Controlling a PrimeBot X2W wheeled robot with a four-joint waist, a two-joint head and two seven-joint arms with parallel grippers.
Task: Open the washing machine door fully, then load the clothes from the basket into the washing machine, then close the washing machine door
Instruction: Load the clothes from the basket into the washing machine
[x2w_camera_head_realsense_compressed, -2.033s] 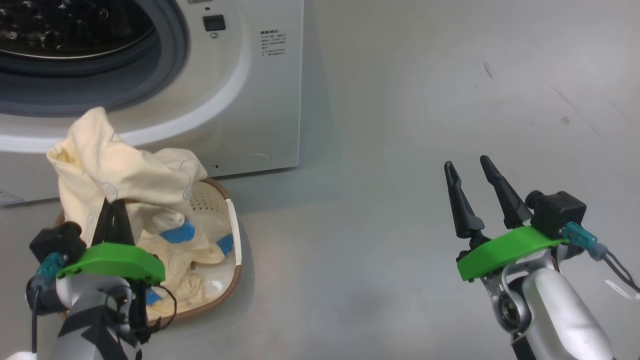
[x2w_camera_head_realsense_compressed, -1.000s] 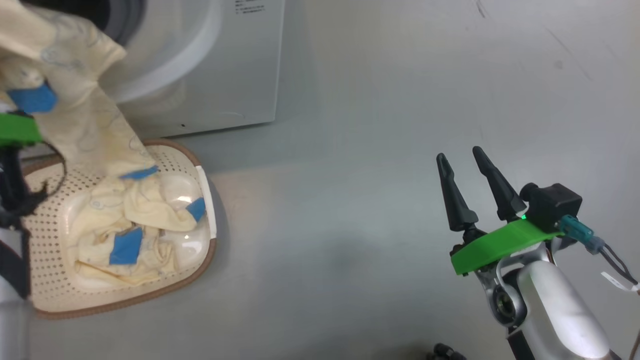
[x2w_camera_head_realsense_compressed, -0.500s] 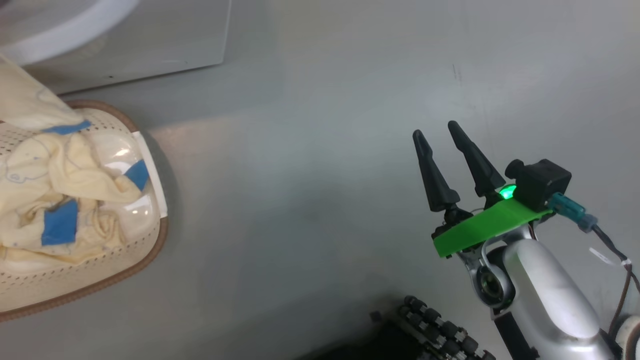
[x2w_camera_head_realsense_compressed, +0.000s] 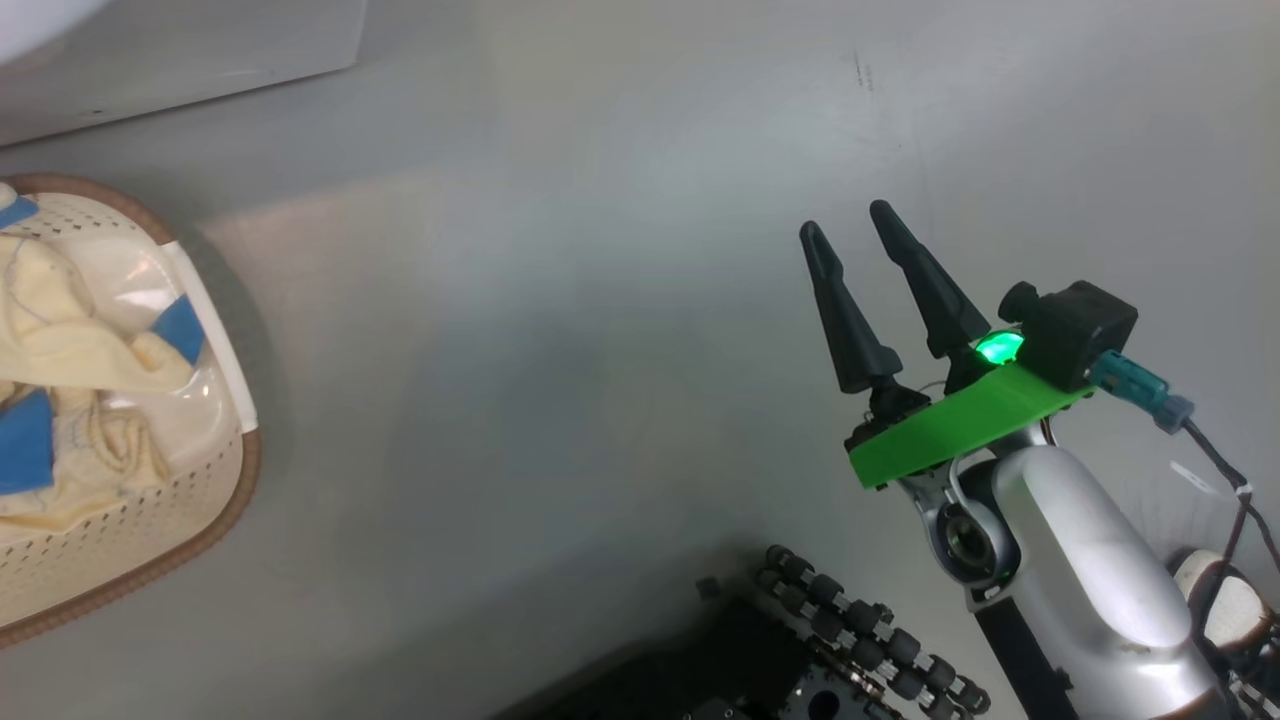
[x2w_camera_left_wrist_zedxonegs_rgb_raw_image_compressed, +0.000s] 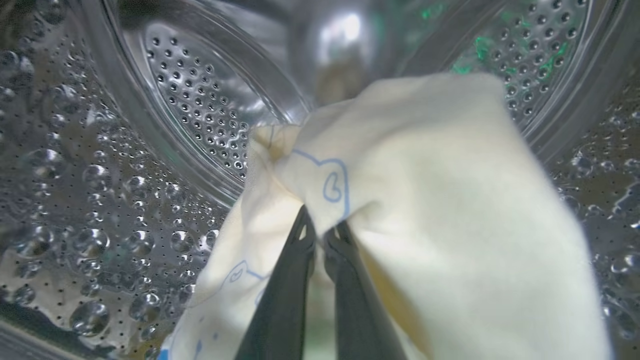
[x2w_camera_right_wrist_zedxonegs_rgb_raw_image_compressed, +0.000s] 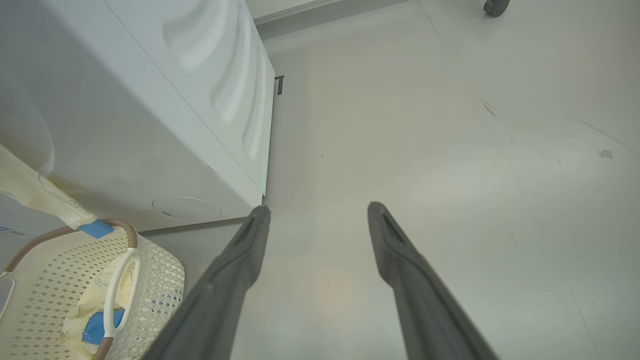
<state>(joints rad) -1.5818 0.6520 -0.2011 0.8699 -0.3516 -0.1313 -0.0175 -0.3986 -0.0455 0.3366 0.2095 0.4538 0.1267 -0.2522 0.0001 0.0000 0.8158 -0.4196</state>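
Seemingly well inside the drum (x2w_camera_left_wrist_zedxonegs_rgb_raw_image_compressed: 200, 115), left tool (x2w_camera_left_wrist_zedxonegs_rgb_raw_image_compressed: 321, 223) pinches the clothes (x2w_camera_left_wrist_zedxonegs_rgb_raw_image_compressed: 425, 200).

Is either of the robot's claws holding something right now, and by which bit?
The left gripper pinches a bunched fold of the cream bear-print garment inside the steel drum. The right gripper is open and empty.

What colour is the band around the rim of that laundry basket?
Brown: the rim band circles the cream-white basket. Head view shows it best.
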